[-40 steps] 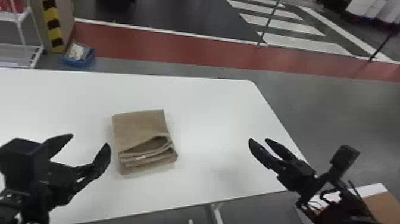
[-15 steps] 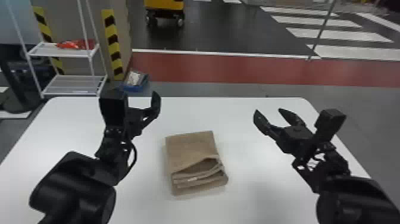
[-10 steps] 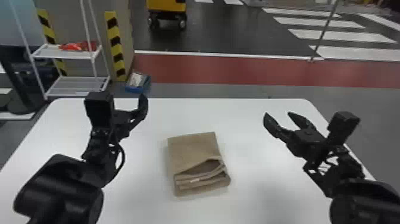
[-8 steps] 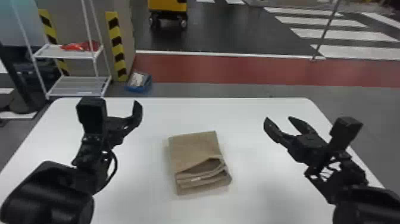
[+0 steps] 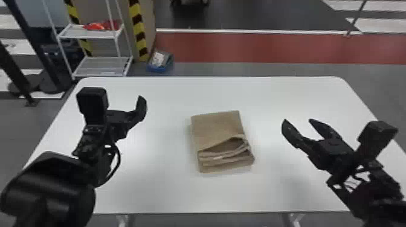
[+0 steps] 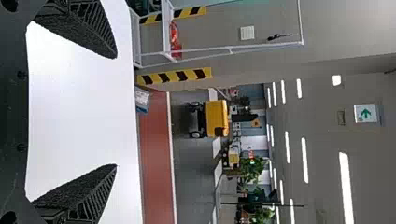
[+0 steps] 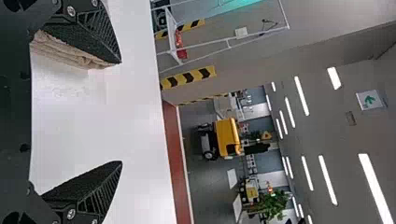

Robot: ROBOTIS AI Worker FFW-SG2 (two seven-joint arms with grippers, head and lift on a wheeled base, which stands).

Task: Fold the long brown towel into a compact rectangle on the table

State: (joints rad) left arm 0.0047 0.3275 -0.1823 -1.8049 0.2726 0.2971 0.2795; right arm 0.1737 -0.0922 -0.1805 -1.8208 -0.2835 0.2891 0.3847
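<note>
The brown towel (image 5: 218, 126) lies folded into a compact, roughly rectangular stack at the middle of the table, its layered edges gaping a little on the near side. Left of it and apart from it, my left gripper (image 5: 125, 105) is over the table; in the left wrist view the left gripper (image 6: 116, 111) stands open with nothing between its fingers. My right gripper (image 5: 297, 126) is open and empty to the towel's right. In the right wrist view, the towel (image 7: 70, 55) is partly hidden behind one finger of the right gripper (image 7: 122, 112).
The white table (image 5: 169, 193) has its far edge in front of a grey floor strip. Beyond its far left corner stand a white shelf rack (image 5: 99, 65) and a small blue bin (image 5: 160, 62) on the floor.
Both arms have moved left relative to the table, the right one coming nearer the towel. The head view has shifted. The folded towel keeps its shape, and both grippers remain open.
</note>
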